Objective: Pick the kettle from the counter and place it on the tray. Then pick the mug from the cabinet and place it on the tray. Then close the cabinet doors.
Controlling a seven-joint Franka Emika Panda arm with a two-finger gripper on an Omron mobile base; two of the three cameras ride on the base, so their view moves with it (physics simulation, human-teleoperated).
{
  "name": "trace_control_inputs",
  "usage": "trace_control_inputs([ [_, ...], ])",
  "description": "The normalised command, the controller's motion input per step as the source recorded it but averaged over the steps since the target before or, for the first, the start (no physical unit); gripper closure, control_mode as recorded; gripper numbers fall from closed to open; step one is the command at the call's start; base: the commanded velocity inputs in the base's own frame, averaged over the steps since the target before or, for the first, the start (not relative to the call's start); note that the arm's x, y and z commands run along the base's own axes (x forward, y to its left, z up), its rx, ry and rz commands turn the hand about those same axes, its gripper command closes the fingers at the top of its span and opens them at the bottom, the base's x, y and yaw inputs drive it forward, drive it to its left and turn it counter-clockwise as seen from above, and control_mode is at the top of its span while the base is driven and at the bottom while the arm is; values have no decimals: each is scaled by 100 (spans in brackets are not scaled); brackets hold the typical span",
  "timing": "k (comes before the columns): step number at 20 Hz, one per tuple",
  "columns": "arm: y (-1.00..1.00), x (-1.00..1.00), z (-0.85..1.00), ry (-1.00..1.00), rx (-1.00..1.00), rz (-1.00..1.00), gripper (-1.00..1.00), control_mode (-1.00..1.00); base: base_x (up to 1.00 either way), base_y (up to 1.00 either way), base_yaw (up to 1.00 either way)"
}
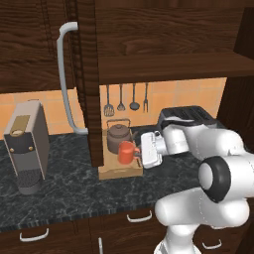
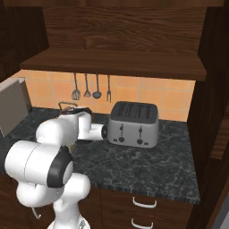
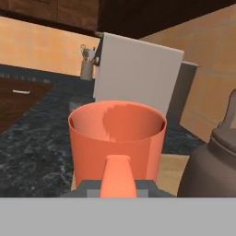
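A: Mug [image 1: 127,152] orange-red, plain; kettle [image 1: 119,132] dark brown-grey; tray [image 1: 120,170] light tan wood.
B: Desk [image 1: 69,191] grey-black marbled, pale veins; cabinet doors [image 1: 87,74] dark brown wood-grain; toaster [image 2: 133,124] silver.

I can't see the tray's [image 1: 119,171] left end behind the door [image 1: 91,84]; the kettle [image 3: 213,161] runs off at three o'clock.

Silver toaster [image 2: 133,124] on marbled counter [image 2: 152,167]
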Motion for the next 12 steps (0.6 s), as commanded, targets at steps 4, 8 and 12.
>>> trace_control_inputs([
  [4,8,34,-35,0,0,0,100,-100,0,0,0],
  [8,14,36,-36,-1,0,0,100,-100,0,0,0],
  [12,15,35,-35,-1,0,0,100,-100,0,0,0],
])
